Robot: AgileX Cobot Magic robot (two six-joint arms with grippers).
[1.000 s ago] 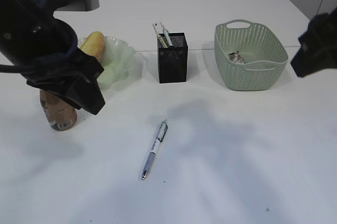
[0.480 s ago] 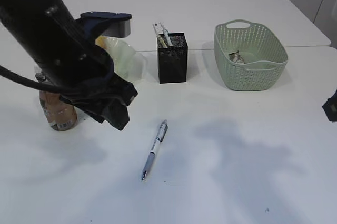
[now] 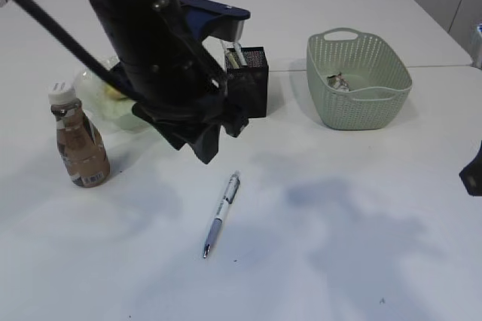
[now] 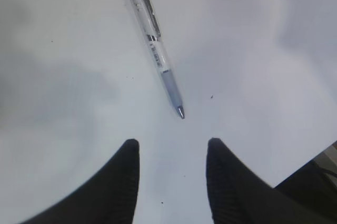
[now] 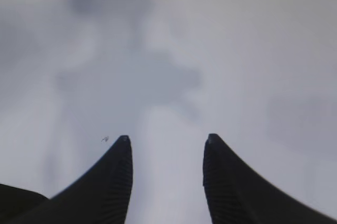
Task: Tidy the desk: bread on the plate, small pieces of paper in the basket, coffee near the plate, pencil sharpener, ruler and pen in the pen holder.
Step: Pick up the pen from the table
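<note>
A robot test bench dressed up as an office desk: a large plain white table (image 3: pixel 339 208) with a second white top butted behind it, pale panelled walls beyond. On it a black square metal-mesh pen holder (image 3: pixel 253 84), a white click pen (image 3: pixel 221 214), and a big black robot arm (image 3: pixel 151 42) looming overhead.

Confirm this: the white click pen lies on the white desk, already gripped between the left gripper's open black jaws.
Not gripped. In the left wrist view the white click pen lies on the white desk ahead of the left gripper, whose black jaws stand open and empty, apart from the pen.
</note>
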